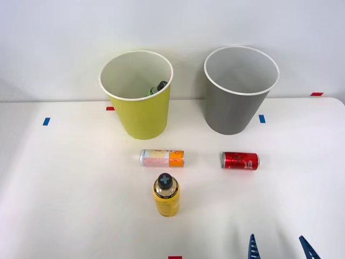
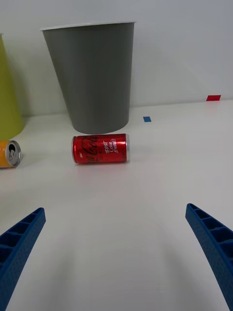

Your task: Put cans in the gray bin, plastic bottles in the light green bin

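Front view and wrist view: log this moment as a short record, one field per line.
light green bin: upright at the back of the table, green bottle partly visible inside
gray bin: upright beside it, nothing visible inside
red can: lying on its side in front of the gray bin, apart from it
silver-pink can: lying on its side in front of the light green bin
yellow bottle: standing on the table nearer the robot than the silver-pink can
right gripper: open, empty, facing the red can
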### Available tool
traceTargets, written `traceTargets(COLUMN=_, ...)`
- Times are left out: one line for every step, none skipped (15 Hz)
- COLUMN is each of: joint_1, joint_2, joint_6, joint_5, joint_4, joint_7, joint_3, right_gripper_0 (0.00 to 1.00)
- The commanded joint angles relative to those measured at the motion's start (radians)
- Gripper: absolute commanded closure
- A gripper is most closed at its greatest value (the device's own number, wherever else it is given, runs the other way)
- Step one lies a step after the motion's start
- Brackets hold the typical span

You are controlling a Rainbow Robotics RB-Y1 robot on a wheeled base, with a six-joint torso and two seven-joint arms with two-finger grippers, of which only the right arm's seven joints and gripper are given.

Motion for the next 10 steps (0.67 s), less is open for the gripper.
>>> traceTargets(joint_1=0.000, joint_2=0.000, joint_6=0.000, joint_5=0.000, joint_4=0.000, joint_7=0.000, joint_3=0.000, right_gripper_0=0.00)
traceTargets(joint_1=0.000, joint_2=0.000, joint_6=0.000, joint_5=0.000, joint_4=0.000, joint_7=0.000, joint_3=0.000, right_gripper_0=0.00)
traceTargets(joint_1=0.000, joint_2=0.000, joint_6=0.000, joint_5=0.000, joint_4=0.000, joint_7=0.000, joint_3=0.000, right_gripper_0=0.00)
traceTargets(joint_1=0.000, joint_2=0.000, joint_6=0.000, joint_5=0.000, joint_4=0.000, joint_7=0.000, joint_3=0.000, right_gripper_0=0.00)
traceTargets(joint_1=0.000, joint_2=0.000, joint_6=0.000, joint_5=0.000, joint_4=0.000, joint_7=0.000, joint_3=0.000, right_gripper_0=0.00)
traceTargets(joint_1=0.000, joint_2=0.000, joint_6=0.000, joint_5=0.000, joint_4=0.000, joint_7=0.000, joint_3=0.000, right_gripper_0=0.00)
traceTargets(joint_1=0.000, joint_2=0.000, joint_6=0.000, joint_5=0.000, joint_4=0.000, joint_7=0.000, joint_3=0.000, right_gripper_0=0.00)
traceTargets(joint_1=0.000, joint_2=0.000, joint_6=0.000, joint_5=0.000, joint_4=0.000, joint_7=0.000, joint_3=0.000, right_gripper_0=0.00)
traceTargets(joint_1=0.000, joint_2=0.000, joint_6=0.000, joint_5=0.000, joint_4=0.000, joint_7=0.000, joint_3=0.000, right_gripper_0=0.00)
traceTargets(joint_1=0.000, joint_2=0.000, joint_6=0.000, joint_5=0.000, joint_4=0.000, joint_7=0.000, joint_3=0.000, right_gripper_0=0.00)
